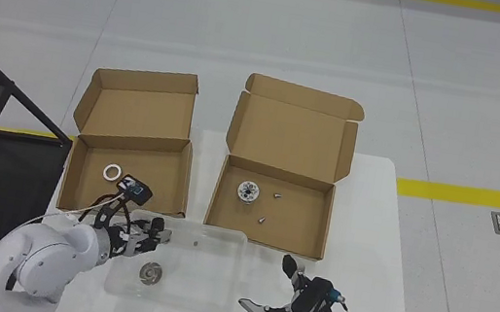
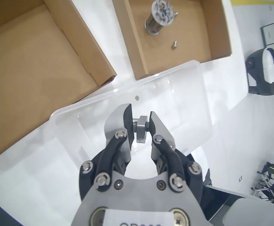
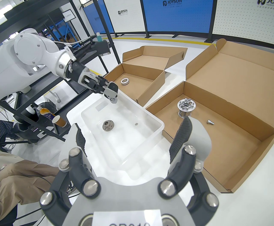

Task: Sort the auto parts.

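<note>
Grip detail, left wrist view: the left pincer (image 2: 140,119) has both pads pressed onto a small metal part (image 2: 140,130), a block on a short pin, held above the clear plastic bin (image 2: 199,68).

Top view: the left pincer (image 1: 157,232) hangs over the rear left of the clear plastic bin (image 1: 218,234), close to the left cardboard box (image 1: 88,185). The held part is too small to make out there.

The right wrist view adds a side aspect. A flanged metal disc (image 3: 108,125) lies on the bin floor, below and apart from the left pincer (image 3: 111,95). A metal ring (image 3: 125,81) lies in the left cardboard box.

The right cardboard box (image 3: 235,119) holds a ribbed cylindrical part (image 3: 185,107) standing upright. The top view places a small bolt (image 1: 277,196) just beside that part and a second bolt (image 1: 261,220) nearer the box's front wall.

The right pincer (image 3: 132,128) has its fingers spread wide and holds nothing. In the top view the right pincer (image 1: 269,285) sits just beside the bin's right end, well apart from the held part.
</note>
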